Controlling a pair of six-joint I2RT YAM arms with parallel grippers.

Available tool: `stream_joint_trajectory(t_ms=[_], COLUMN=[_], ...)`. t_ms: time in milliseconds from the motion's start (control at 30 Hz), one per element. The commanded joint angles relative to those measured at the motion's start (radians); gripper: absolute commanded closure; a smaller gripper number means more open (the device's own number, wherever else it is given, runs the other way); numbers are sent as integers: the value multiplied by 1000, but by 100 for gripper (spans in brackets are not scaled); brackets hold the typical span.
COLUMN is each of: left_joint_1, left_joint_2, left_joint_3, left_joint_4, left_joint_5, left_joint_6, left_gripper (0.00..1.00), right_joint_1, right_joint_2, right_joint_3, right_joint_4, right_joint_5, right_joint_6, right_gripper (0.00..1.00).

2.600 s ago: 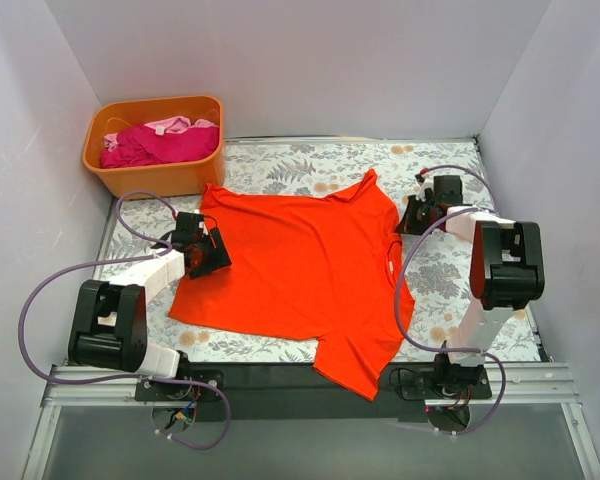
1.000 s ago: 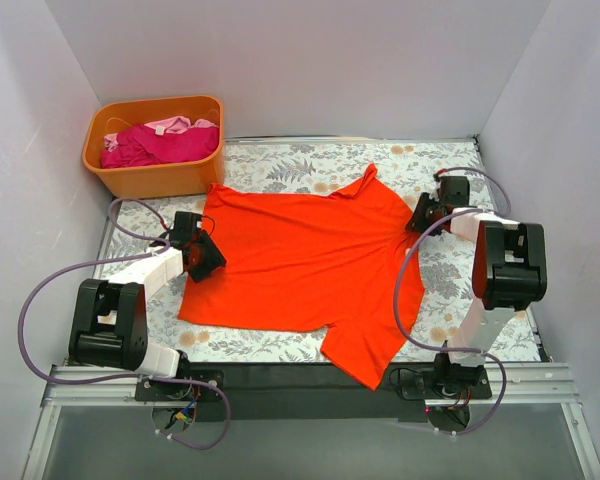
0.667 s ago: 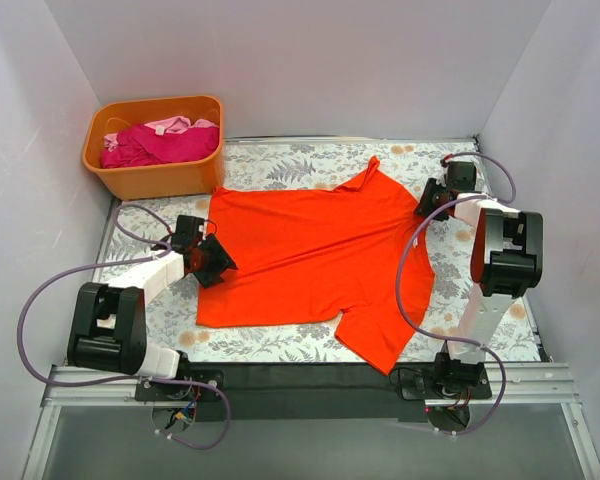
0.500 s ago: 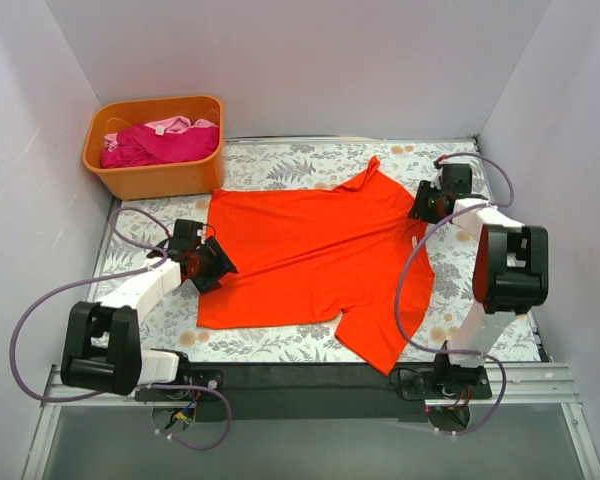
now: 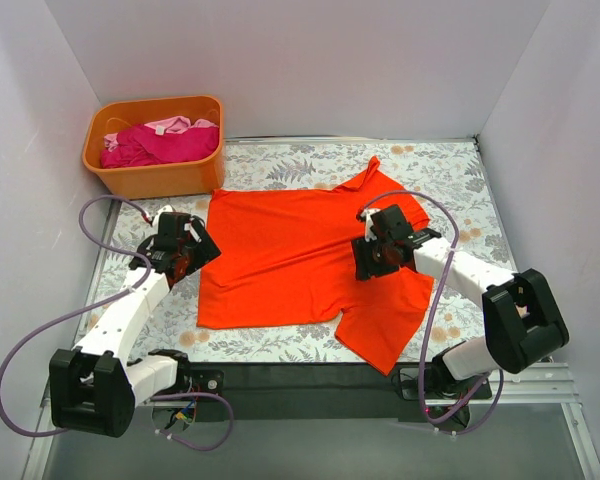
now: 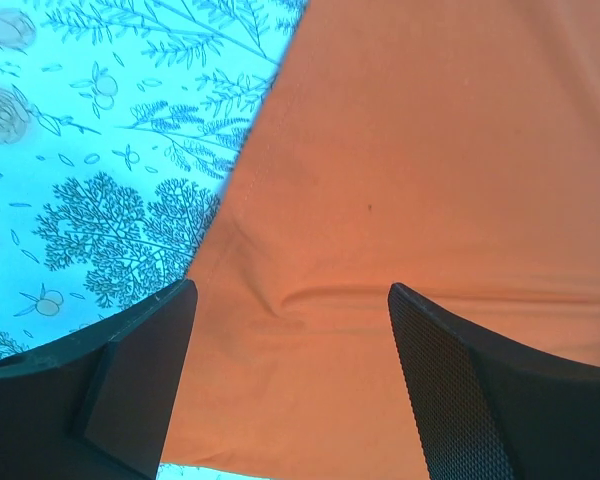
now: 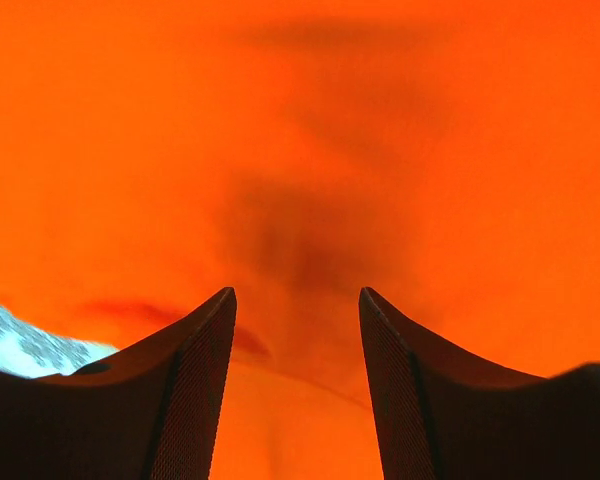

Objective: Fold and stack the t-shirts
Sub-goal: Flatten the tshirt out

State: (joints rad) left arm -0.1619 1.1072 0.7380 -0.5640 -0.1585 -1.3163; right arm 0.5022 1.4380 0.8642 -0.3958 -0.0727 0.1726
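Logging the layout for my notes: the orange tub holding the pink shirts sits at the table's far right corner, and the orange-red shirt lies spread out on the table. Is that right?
Not quite. The top external view shows the orange tub at the far left corner, not the right. The rest holds: pink shirts in it, orange-red shirt spread out on the table.

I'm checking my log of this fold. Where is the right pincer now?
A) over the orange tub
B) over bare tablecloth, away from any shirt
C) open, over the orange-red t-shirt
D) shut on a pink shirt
C: the right pincer is open, and the orange-red t-shirt fills nearly the whole right wrist view beneath it.
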Motion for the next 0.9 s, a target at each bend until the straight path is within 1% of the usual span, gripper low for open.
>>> stream_joint_trajectory(t_ms=[0,167,300,400,633,767,867], left_joint_1=[-2,-2,-2,-4,-2,-4,-4], left_joint_2=[-55,-69,-81,-89,-89,-81,-93], left_joint_3=[-12,-46,-52,-46,-48,-65,-61], left_joint_4=[27,42,29,12,-30,-42,-59], left_joint_5=[-81,-101,-84,-84,-36,-7,-10], left_joint_6=[20,23,9,-1,-37,-41,-46], left_gripper=[28,28,28,28,28,28,28], right_joint_1=[22,32,30,32,32,30,7], right_joint_2=[-47,-57,-60,-91,-174,-176,-182], right_joint_3=[-68,-139,-203,-238,-257,-223,-220], right_joint_4=[-87,-112,-147,-179,-229,-229,-233], right_joint_5=[21,25,36,37,67,86,90], right_joint_6=[2,7,30,59,85,82,79], right_gripper=[49,48,48,48,45,44,43])
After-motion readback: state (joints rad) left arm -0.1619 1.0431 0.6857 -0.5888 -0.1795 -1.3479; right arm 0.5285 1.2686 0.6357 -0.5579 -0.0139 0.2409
